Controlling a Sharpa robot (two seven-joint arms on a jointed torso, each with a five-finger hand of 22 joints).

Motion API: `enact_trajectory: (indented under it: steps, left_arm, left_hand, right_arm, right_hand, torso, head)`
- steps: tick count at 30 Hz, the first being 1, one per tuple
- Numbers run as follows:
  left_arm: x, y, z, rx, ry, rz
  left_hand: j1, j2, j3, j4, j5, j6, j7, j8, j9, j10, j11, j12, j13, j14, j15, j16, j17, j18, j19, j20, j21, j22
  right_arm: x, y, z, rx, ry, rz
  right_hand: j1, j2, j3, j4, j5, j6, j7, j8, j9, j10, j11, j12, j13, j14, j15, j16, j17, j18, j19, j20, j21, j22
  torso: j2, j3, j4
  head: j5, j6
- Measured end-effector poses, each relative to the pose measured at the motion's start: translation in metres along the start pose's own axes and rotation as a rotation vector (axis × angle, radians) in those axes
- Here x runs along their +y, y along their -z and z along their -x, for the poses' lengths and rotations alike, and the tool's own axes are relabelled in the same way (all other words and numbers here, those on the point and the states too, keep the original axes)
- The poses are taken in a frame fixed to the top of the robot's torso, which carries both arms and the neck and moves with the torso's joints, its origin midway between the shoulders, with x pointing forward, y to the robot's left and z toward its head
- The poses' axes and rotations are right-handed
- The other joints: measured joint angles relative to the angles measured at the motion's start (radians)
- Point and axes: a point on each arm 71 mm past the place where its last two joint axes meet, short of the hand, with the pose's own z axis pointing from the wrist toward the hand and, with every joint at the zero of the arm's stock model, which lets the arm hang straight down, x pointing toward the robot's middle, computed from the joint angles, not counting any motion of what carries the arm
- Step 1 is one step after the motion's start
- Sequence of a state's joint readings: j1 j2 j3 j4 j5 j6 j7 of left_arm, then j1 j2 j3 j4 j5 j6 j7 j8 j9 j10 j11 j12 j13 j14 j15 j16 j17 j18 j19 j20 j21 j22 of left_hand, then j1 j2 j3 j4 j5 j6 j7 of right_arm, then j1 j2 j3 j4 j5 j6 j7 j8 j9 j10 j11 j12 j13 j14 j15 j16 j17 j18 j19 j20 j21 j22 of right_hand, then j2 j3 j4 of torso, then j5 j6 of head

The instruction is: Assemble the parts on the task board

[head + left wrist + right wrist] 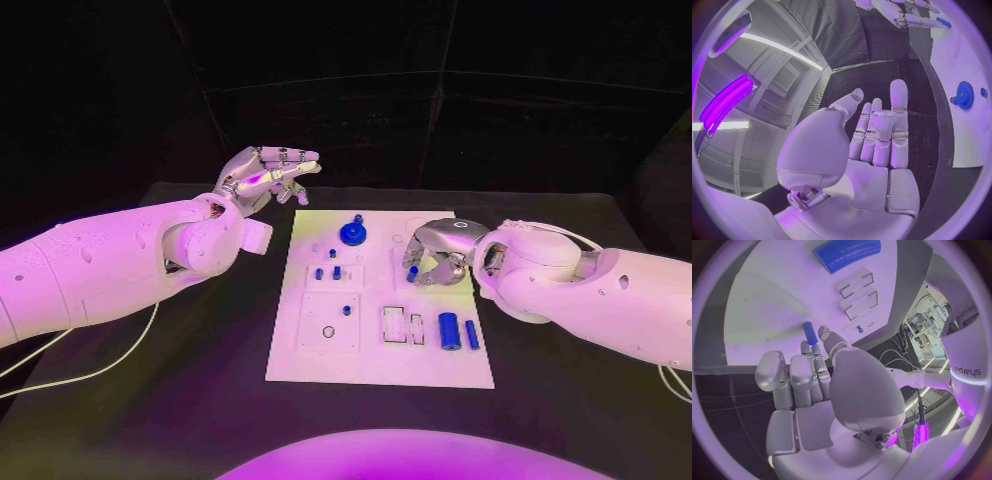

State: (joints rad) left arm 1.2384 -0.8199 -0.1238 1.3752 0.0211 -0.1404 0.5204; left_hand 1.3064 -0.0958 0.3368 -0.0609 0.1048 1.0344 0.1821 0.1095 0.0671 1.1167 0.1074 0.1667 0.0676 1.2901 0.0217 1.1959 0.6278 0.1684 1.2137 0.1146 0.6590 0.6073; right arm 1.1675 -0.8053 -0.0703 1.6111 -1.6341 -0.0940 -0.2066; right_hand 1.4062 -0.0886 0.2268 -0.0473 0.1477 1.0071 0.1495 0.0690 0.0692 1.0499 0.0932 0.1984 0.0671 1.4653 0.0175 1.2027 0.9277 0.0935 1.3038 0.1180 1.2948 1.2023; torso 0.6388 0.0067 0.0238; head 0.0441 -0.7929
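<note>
The white board (378, 365) lies flat in the middle of the black counter (577, 400), and everything else is placed from it.

On the board, near its far edge, stands one blue gear (353, 235), with a small blue knob just beyond it. Below the gear, toward the board's left half, are three short blue pegs (319, 273) standing close together: one nearer the gear, two side by side in a shallow square recess. Below that recess lies a second square plate with a small round hole (329, 331). In the board's near right part are two slim rectangular slots (394, 324) side by side, and just to their right lie two blue cylinders (449, 331), the left one thicker, the right one thinner, parallel and almost touching.

The right hand (433, 262) hovers over the board's right side, between the gear and the cylinders. Its fingers curl downward and pinch one small blue pin (809, 333) at the fingertips; the right wrist view shows the pin upright between them, above the white surface.

The left hand (267, 175) is raised off the board's far left corner, over the bare counter. Its fingers are spread and loosely bent, holding nothing; the left wrist view shows the palm (873, 170) bare with the fingers stretched out.
</note>
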Motion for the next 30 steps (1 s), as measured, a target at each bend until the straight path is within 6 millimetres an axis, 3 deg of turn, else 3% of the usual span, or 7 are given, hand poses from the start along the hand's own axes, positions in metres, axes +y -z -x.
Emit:
enact_trajectory:
  steps: [9, 15, 25, 28, 30]
  left_arm:
    - [0.0001, 0.0000, -0.0003, 0.001, 0.001, 0.001]
    - [0.0001, 0.0003, 0.0001, 0.001, 0.000, 0.001]
    - [0.0000, 0.0005, 0.0002, 0.001, 0.001, 0.001]
    - [0.0000, 0.0006, 0.0005, 0.000, 0.000, 0.001]
    - [-0.0001, 0.0007, 0.0007, 0.000, 0.000, 0.001]
  left_hand:
    - [0.000, 0.000, 0.000, 0.000, 0.000, 0.000, 0.000, 0.000, 0.000, 0.000, 0.000, 0.000, 0.000, 0.000, 0.000, 0.000, 0.000, 0.000, 0.000, 0.000, 0.000, 0.000]
    - [0.000, 0.000, 0.000, 0.000, 0.000, 0.000, 0.000, 0.000, 0.000, -0.001, 0.001, 0.000, 0.000, 0.000, 0.000, 0.000, 0.000, 0.000, 0.000, 0.000, 0.000, 0.000]
    - [0.000, 0.000, 0.000, 0.000, 0.000, 0.000, 0.000, 0.000, 0.000, -0.004, 0.004, 0.000, 0.000, 0.000, 0.000, 0.000, 0.000, 0.000, 0.000, 0.000, 0.000, -0.001]
    - [0.000, 0.000, 0.000, 0.000, 0.000, 0.000, 0.000, 0.000, 0.000, -0.004, 0.004, 0.000, 0.000, 0.000, 0.000, 0.000, 0.000, 0.000, 0.000, 0.000, 0.000, -0.001]
    - [0.000, 0.000, 0.000, 0.000, 0.000, 0.000, 0.000, 0.000, 0.000, -0.004, 0.004, 0.000, 0.000, 0.000, 0.000, 0.000, 0.000, 0.000, 0.000, 0.000, 0.000, -0.001]
  right_arm:
    - [-0.0011, -0.0043, -0.0023, 0.026, 0.014, -0.011]
    - [-0.0019, -0.0059, -0.0032, 0.028, 0.016, -0.016]
    - [-0.0024, -0.0090, -0.0035, 0.003, 0.016, -0.022]
    - [-0.0026, -0.0079, -0.0031, -0.012, 0.015, -0.022]
    - [-0.0036, -0.0056, -0.0023, -0.024, 0.014, -0.024]
  right_hand:
    - [0.008, 0.017, 0.041, 0.003, -0.014, 0.015, 0.000, 0.000, 0.000, 0.038, -0.005, 0.002, -0.002, 0.000, -0.007, 0.008, 0.011, 0.000, 0.012, -0.006, 0.012, 0.017]
    - [0.013, 0.037, 0.083, 0.005, -0.032, 0.065, 0.000, 0.009, 0.004, 0.091, -0.013, 0.002, -0.001, 0.000, -0.015, 0.024, 0.029, 0.000, 0.041, -0.010, 0.041, 0.051]
    - [0.012, 0.040, 0.140, 0.004, -0.054, 0.115, -0.010, 0.019, 0.003, 0.153, -0.029, 0.002, 0.005, 0.003, -0.025, 0.043, 0.042, 0.000, 0.061, -0.021, 0.071, 0.089]
    - [0.011, 0.041, 0.153, 0.002, -0.061, 0.126, -0.013, 0.023, 0.003, 0.164, -0.033, 0.001, 0.007, 0.000, -0.029, 0.043, 0.045, -0.017, 0.069, -0.023, 0.076, 0.098]
    - [0.010, 0.042, 0.154, 0.003, -0.061, 0.128, -0.015, 0.023, 0.004, 0.164, -0.033, 0.001, 0.008, 0.000, -0.029, 0.043, 0.045, -0.017, 0.069, -0.023, 0.076, 0.102]
  torso:
    - [0.000, -0.0005, -0.0001]
    - [0.000, -0.0006, -0.0011]
    - [-0.001, -0.0007, -0.0012]
    - [-0.001, -0.0007, -0.0012]
    - [-0.001, -0.0006, -0.0012]
  head:
    - [-0.001, -0.002]
    - [-0.001, -0.003]
    - [-0.003, -0.004]
    - [-0.003, -0.005]
    - [-0.003, -0.005]
